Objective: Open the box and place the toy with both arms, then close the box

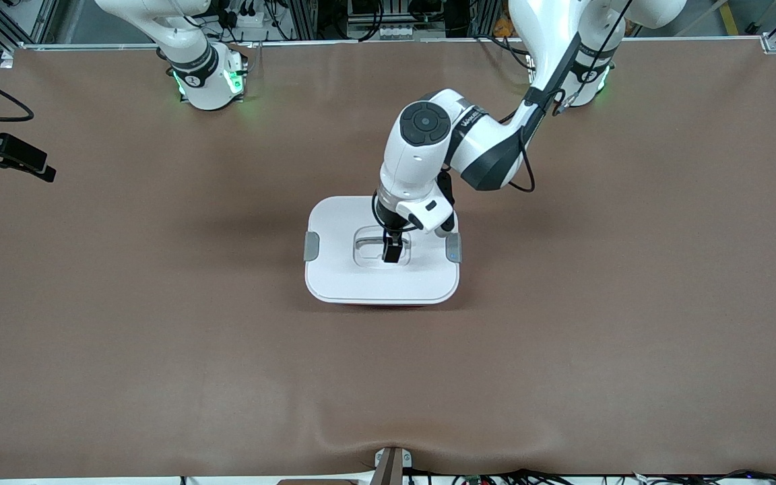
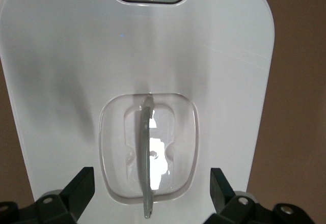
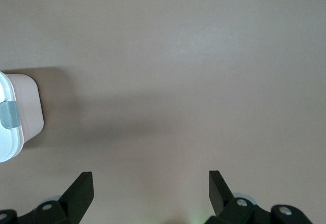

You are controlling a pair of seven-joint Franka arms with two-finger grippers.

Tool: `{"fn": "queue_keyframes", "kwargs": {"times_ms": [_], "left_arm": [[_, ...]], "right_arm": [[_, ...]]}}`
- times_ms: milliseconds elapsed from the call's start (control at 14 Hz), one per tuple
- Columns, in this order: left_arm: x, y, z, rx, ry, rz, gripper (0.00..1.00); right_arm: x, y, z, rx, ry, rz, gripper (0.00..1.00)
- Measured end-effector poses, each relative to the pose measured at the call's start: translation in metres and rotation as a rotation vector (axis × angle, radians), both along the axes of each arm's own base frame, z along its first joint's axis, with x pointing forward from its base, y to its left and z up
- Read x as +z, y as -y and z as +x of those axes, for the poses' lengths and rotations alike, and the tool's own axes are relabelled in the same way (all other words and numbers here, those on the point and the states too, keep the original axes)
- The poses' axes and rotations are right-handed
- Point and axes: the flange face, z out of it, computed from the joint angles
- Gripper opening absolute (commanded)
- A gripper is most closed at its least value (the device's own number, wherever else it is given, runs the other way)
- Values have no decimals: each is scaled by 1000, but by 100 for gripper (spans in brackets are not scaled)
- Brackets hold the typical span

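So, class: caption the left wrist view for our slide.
Left hand, fingers open, above the white lid's recessed grey handle.

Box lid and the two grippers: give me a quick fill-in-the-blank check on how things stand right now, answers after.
1. The white lid sits ____ the box.
2. The left gripper hangs over the lid's recessed ____, fingers apart.
3. The right gripper is open over bare ____.
4. The grey handle lies ____ the left gripper's fingers, untouched.

Missing words: on; handle; table; between
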Motion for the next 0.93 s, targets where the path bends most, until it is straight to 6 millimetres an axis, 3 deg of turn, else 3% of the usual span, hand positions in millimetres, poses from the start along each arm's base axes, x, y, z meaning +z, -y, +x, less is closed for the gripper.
{"fn": "queue_keyframes", "kwargs": {"times_ms": [429, 929], "left_arm": [[57, -8, -2, -28, 16, -8, 100], [93, -52, 20, -153, 43, 25, 100]], "right_arm": [[0, 0, 0, -1, 1, 0, 100], [0, 3, 0, -6, 1, 0, 100]]}}
